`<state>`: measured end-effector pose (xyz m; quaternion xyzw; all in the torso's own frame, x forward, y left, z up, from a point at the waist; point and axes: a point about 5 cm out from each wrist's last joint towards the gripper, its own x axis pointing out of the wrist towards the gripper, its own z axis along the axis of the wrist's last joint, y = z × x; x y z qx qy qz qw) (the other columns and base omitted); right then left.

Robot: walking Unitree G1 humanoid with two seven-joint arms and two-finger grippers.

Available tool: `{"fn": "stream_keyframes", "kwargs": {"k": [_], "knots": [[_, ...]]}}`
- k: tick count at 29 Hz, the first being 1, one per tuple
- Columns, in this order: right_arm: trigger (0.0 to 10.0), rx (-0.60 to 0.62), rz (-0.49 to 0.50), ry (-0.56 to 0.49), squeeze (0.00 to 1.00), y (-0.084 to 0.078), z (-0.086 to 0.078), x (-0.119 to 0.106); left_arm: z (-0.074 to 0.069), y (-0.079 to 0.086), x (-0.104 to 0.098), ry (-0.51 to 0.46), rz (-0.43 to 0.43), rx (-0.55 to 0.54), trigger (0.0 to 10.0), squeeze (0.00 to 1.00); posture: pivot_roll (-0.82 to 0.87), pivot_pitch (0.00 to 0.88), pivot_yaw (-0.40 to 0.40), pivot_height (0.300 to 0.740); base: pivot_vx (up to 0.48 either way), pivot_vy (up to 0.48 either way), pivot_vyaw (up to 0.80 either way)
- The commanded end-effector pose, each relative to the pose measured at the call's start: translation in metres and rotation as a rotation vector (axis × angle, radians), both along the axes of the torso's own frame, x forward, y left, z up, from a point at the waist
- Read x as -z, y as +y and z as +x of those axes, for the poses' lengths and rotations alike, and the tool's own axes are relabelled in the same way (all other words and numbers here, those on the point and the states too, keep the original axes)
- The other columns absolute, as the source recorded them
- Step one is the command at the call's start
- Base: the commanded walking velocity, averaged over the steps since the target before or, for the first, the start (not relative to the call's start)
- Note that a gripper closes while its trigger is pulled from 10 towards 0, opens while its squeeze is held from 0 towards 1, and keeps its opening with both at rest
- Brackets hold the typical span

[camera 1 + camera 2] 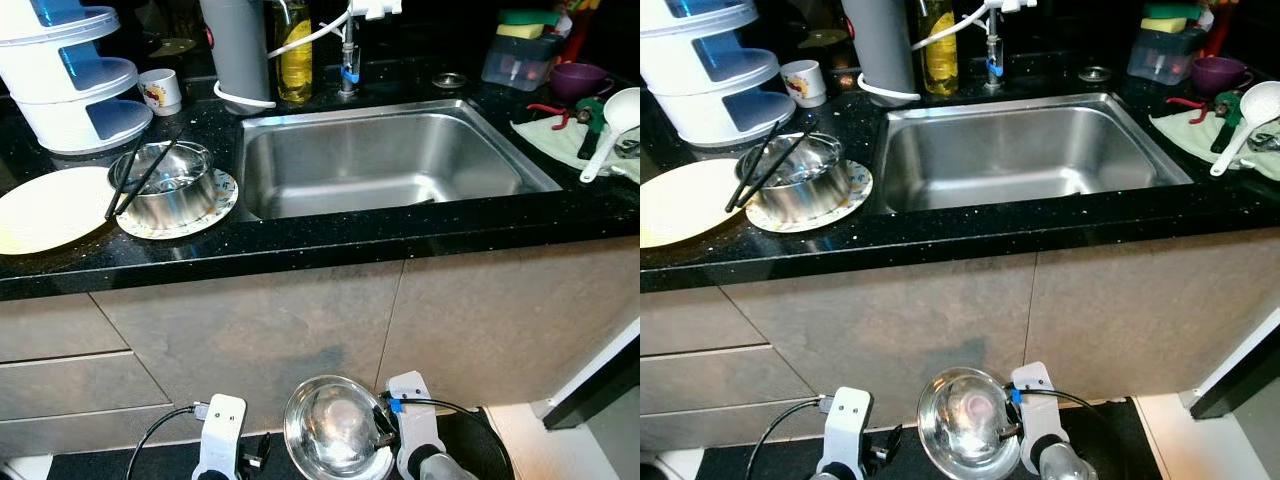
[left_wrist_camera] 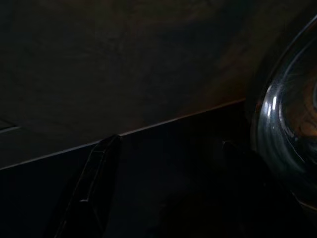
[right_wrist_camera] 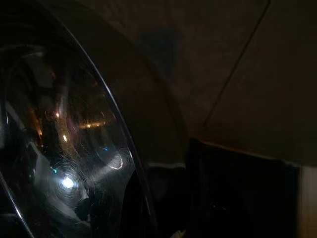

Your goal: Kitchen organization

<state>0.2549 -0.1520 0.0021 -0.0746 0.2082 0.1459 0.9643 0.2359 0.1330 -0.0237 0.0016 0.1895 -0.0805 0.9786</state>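
A shiny steel bowl [image 1: 338, 428] hangs low in front of the beige cabinet doors, tilted so its hollow faces me. My right gripper [image 1: 384, 432] is shut on the bowl's right rim, and the rim [image 3: 124, 148] runs across the right wrist view. My left gripper [image 2: 166, 148] hangs beside the bowl, open, with nothing between its fingers. On the black counter, left of the sink [image 1: 390, 160], a second steel bowl [image 1: 165, 183] stands on a patterned plate [image 1: 222, 200] with black chopsticks [image 1: 140, 175] lying across it.
A cream plate [image 1: 50, 208], a stack of white tiered containers [image 1: 70, 80] and a cup [image 1: 160, 90] stand at the left. A grey cylinder [image 1: 235, 45], an oil bottle [image 1: 293, 50] and the tap [image 1: 348, 60] are behind the sink. A white ladle [image 1: 610, 125] and a purple bowl [image 1: 578, 78] are at the right.
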Motion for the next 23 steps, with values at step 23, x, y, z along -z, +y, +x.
{"fn": "stream_keyframes", "kwargs": {"k": [23], "knots": [[10.0, 0.009, -0.009, -0.111, 0.00, -0.006, 0.008, -0.008, 0.001, -0.003, 0.004, 0.020, 0.038, -0.029, 10.0, 0.00, -0.22, 0.111, 0.015, 0.740, 0.000, 0.000, 0.00]]}}
